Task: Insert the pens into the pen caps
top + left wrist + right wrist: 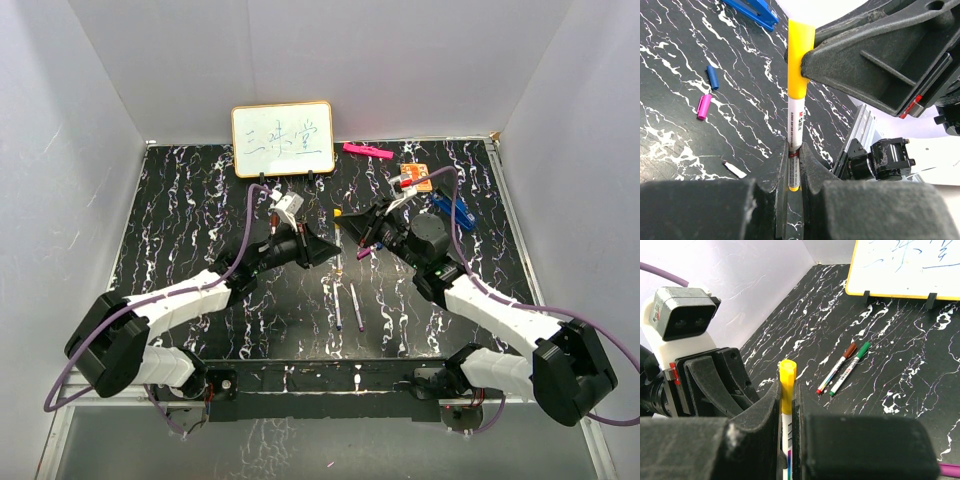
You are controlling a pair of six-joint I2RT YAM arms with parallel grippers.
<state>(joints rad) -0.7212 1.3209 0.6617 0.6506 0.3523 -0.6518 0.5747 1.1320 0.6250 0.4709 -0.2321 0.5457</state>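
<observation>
The left gripper [794, 152] is pressing its jaws onto the white barrel of the yellow pen [795, 120], holding it clear of the worktop [180, 220] near the middle of the scene. The right gripper [786, 402] is facing it from the opposite side, its jaws pinching the yellow cap [800, 37]. The barrel is running straight into the cap's open end, though how deep it is sitting cannot be told. A blue cap [713, 77] and a purple cap [703, 106] are lying near each other on the worktop without touching, and a blue clip [752, 11] is lying farther off. Two more pens, a red pen [836, 369] and a green pen [849, 369], are lying side by side in front of the whiteboard [905, 267], each wearing a coloured cap on its far end.
</observation>
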